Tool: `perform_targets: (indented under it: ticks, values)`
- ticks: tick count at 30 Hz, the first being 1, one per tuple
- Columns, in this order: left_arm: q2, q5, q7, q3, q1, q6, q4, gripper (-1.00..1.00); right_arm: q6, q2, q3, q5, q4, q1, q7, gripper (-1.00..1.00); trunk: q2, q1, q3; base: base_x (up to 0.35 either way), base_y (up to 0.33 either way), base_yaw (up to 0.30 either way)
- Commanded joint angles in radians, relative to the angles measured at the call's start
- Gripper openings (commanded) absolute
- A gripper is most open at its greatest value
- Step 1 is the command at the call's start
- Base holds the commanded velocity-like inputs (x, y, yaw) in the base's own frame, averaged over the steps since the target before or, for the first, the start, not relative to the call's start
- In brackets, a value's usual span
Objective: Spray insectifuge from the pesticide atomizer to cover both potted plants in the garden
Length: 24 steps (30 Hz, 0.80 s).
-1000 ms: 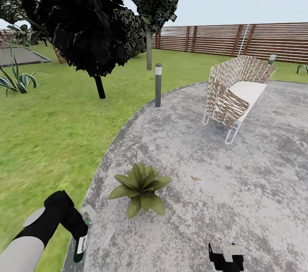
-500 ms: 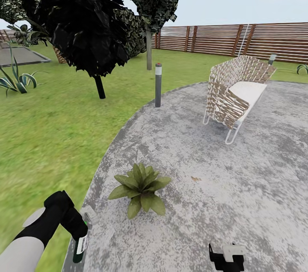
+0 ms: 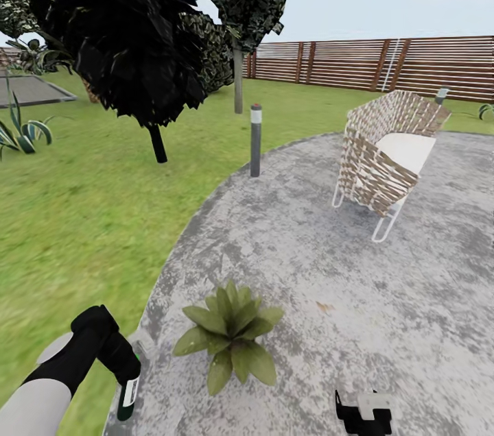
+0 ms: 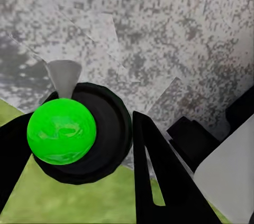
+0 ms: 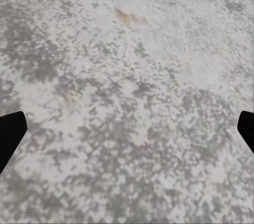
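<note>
Left arm bent low, left gripper [image 3: 127,381] clamped on spray bottle [image 3: 127,396] at patio [image 3: 425,299] edge. Potted plant [image 3: 232,336] just beside. Right gripper [image 3: 363,415] spread wide, pointing down.

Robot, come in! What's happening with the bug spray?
Left gripper shut on pesticide atomizer. Right gripper open, over patio. Potted plant just ahead, no specks visible. Nothing between.
</note>
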Motion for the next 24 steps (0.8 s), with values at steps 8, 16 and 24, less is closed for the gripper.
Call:
perform_targets:
  ticks: [8, 16, 24]
  values:
    - [0.004, -0.007, -0.004, -0.016, 0.005, 0.01, 0.001, -1.0, -0.002, 0.0, -0.004, 0.011, 0.001, -0.001, -0.006, 1.0, 0.0, 0.0, -0.001, 0.21, 0.053, -0.25]
    - [0.004, -0.036, -0.008, -0.047, 0.006, 0.01, 0.001, -1.0, -0.003, 0.0, -0.004, 0.011, 0.001, -0.001, -0.007, 1.0, 0.0, 0.0, -0.001, 0.004, 0.001, -0.044]
    - [0.017, -0.057, -0.012, -0.052, 0.009, -0.001, 0.012, -1.0, -0.002, 0.0, -0.004, 0.011, 0.001, -0.001, -0.006, 1.0, 0.0, 0.0, -0.001, 0.0, 0.0, 0.0]
